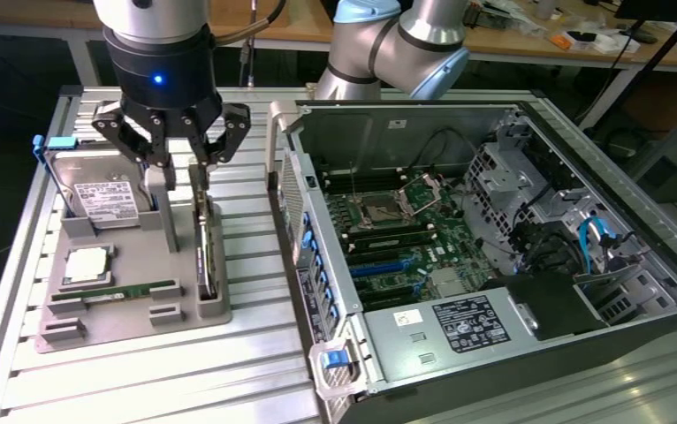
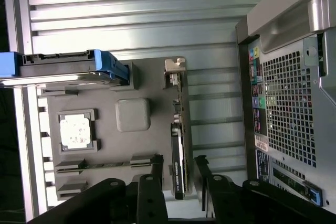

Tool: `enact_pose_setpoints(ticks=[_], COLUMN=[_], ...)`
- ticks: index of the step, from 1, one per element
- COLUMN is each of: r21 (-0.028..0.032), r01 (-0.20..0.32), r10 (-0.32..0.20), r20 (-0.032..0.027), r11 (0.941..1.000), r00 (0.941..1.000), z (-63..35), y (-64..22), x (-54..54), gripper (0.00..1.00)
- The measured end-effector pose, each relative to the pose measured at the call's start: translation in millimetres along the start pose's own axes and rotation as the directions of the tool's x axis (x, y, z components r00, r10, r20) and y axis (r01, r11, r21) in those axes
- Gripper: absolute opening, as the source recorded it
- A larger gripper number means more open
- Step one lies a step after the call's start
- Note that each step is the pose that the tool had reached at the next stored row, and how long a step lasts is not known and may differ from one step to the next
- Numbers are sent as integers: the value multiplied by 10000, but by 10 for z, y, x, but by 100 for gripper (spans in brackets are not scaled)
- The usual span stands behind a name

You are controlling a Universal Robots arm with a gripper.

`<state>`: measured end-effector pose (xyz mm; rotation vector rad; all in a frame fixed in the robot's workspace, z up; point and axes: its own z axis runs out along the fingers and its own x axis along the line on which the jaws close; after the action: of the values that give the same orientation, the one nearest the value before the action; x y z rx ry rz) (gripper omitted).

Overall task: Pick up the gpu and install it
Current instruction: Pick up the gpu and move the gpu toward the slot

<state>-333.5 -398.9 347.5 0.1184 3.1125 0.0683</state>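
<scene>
1. Exterior view, from its left to its right. A grey tray [image 1: 115, 322] rests on the slatted table [image 1: 138, 380]. The tray carries a drive [image 1: 102, 194], a CPU [image 1: 87, 263] and a memory stick [image 1: 115, 290]. The gpu [image 1: 204, 252] stands on edge in the slot along the tray's right side. Further right is the case [image 1: 433, 362], side open, with the motherboard [image 1: 398, 238] exposed.

2. The wrist view presents the case from its rear panel [image 2: 289, 108], with ports and a vent grille. It looks down on the gpu [image 2: 178, 145] edge-on, with the silvery bracket [image 2: 175, 69] at one end.

3. Claw position. In the exterior view the claw [image 1: 183, 168] hangs over the far end of the gpu.

4. Claw state. In the wrist view the claw [image 2: 177, 162] is spread. Its fingers [image 2: 152, 187] stand one on each side of the card, toward the end away from the bracket, with a gap visible on both sides. Nothing is clamped, and the gpu sits in its tray slot, outside the case. Whether the tips reach below the card's upper edge cannot be told.
</scene>
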Motion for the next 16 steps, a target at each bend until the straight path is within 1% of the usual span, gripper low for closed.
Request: enact_pose_setpoints(ticks=[3,5,7,8,9,11,13,16], r21=[0,0,0,0,0,8,48,106], r01=[0,0,0,0,0,2,2,3], r10=[0,0,0,0,0,-2,-2,-3], r20=[0,0,1,0,-1,1,3,6], r11=[10000,10000,10000,10000,10000,10000,10000,9999], r00=[10000,10000,10000,10000,10000,10000,10000,10000], z=[0,0,0,0,0,2,3,3], y=[-1,-1,-1,-1,-1,-10,-27,-79], x=[0,0,0,0,0,-1,-2,-6], gripper=[54,54,65,65,72,72,72,72])
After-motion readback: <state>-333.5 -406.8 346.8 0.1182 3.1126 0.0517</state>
